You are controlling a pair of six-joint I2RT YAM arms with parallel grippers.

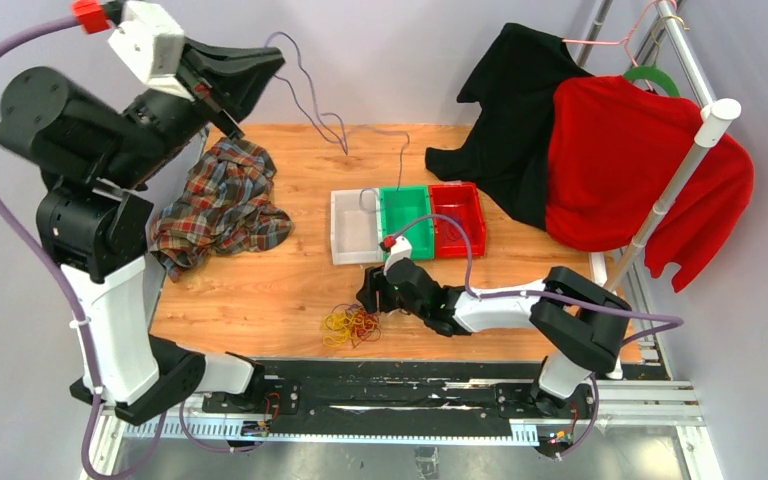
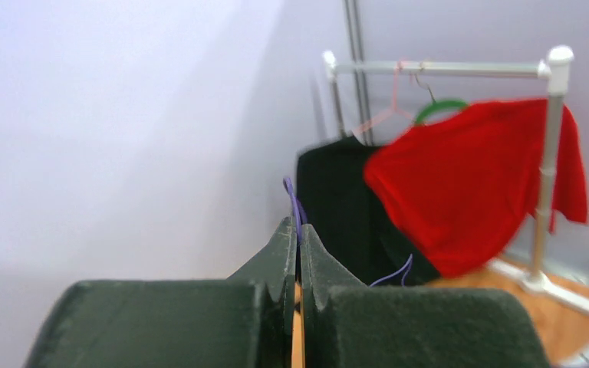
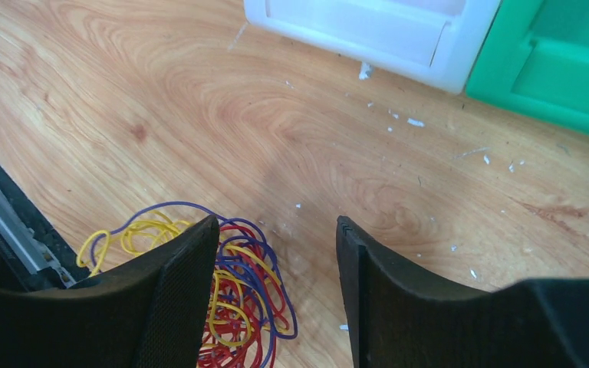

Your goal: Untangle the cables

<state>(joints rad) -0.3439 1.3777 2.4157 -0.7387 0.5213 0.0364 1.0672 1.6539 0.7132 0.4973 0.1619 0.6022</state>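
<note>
**Top view.** The left tool (image 1: 275, 60) is raised high over the far left of the bench (image 1: 260, 290). A purple cable (image 1: 343, 135) hangs from it and runs down toward the white bin (image 1: 340, 230) and green bin (image 1: 405, 210). The cable bundle (image 1: 350, 325) lies near the front edge, just beside the right tool (image 1: 368, 297). We cannot tell whether the lifted strand joins that bundle.

**Left wrist view.** The jaws are together, clamped on the purple cable (image 2: 294, 203). We judge that a hard pull could slip this thin strand free. The view is blurred, so grip depth is unreadable.

**Right wrist view.** The right tool (image 3: 276, 224) stands apart and empty. The cable bundle (image 3: 234, 295) lies partly under one finger and is cut off below. Closing here could trap several strands and tighten the tangle.
</note>
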